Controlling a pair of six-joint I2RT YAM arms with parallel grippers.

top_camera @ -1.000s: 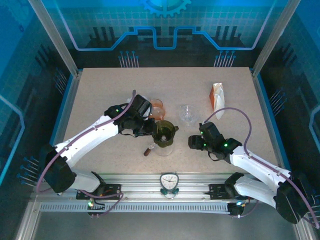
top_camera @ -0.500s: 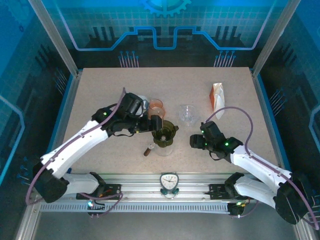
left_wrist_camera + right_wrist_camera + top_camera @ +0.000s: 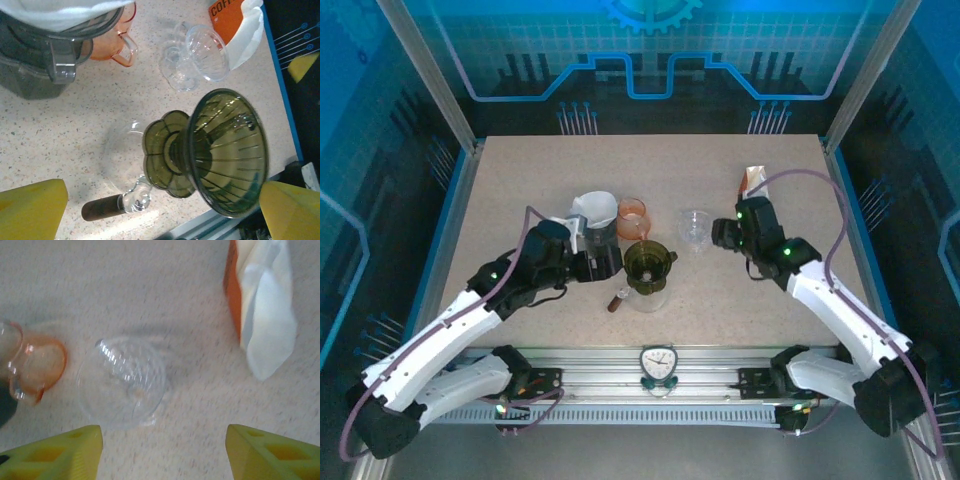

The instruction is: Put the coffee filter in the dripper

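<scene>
Two arms are at work here, and both end effectors are spread wide and carry nothing. The coffee filter [image 3: 267, 325] is the white paper poking out of the open orange pack [image 3: 754, 192] that lies on the table [image 3: 520, 180] at the rear right. The green dripper [image 3: 648, 264] sits near the middle, on a glass carafe [image 3: 122, 150] with a dark handle. As a judgement, the filter is thin, feather-light and floppy. It will crease under a hard pinch and may drag its neighbours out of the pack, so the exposed upper edge is the place to nip it, gently and with the fingertips alone. The right arm stretches forward and inward. Its right end effector [image 3: 723, 235] points down at the table just beside a clear dripper [image 3: 122, 385], and the pack is near it on the outer side, within a short swing. The left arm stretches in toward the middle, held well above the table, its left end effector [image 3: 610, 263] just beside the green dripper, and its yellow fingers [image 3: 30, 207] frame the dripper without touching it. A grey holder [image 3: 595, 228] behind the left end effector seems to carry another white paper, though the angle is too poor to be sure.
</scene>
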